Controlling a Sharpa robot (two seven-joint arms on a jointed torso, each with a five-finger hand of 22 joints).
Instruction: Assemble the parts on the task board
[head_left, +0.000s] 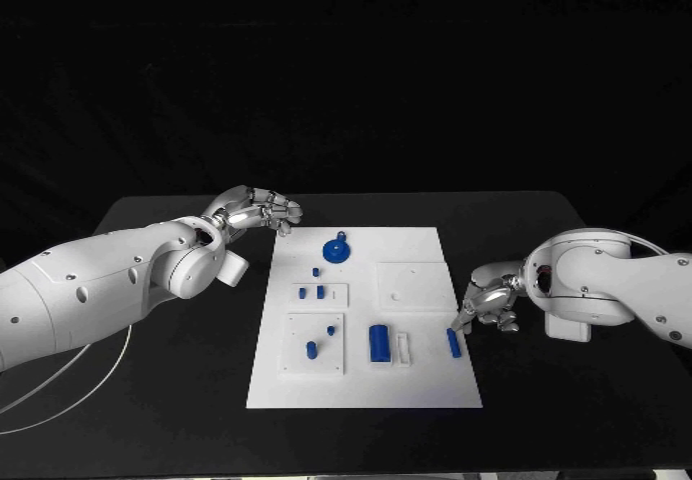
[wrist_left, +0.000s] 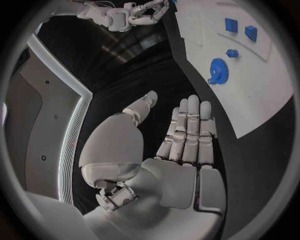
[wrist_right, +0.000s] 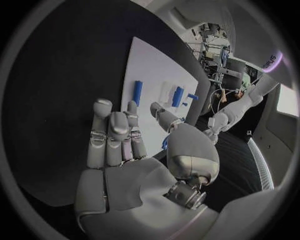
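The white task board (head_left: 433, 385) lies in the middle of the black table (head_left: 173, 420), with small blue parts on it, a blue gear (head_left: 336, 250) near its far end. The left hand (head_left: 260, 212) hovers off the board's far left corner, fingers straight, holding nothing. The right hand (head_left: 488, 305) sits at the board's right edge, just beside a blue bar (head_left: 453, 343), empty too.

A black desk (head_left: 173, 400) with a matte top stands against a dark backdrop, a thin white cable (head_left: 90, 380) curving across its near-left part.

left hand (wrist_left: 184, 145) empty, fingers straight | task board (wrist_left: 250, 85) beside | blue gear (wrist_left: 218, 71)
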